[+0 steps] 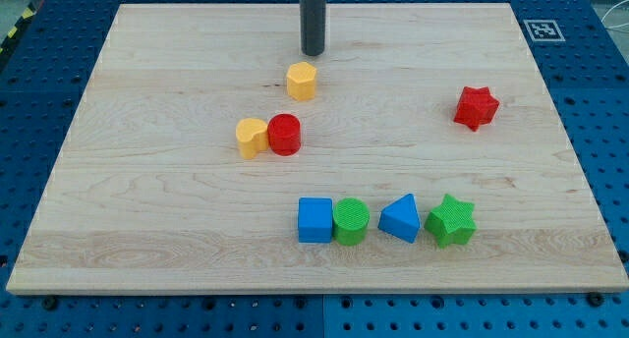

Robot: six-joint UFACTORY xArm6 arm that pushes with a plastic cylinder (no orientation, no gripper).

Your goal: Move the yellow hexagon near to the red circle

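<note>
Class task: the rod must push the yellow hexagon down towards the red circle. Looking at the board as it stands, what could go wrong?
1. My tip sits just above the yellow hexagon but slightly to the view's right; an off-centre push may send it sideways rather than toward the red circle.
2. The yellow heart touches the red circle; a long push could knock both.
</note>
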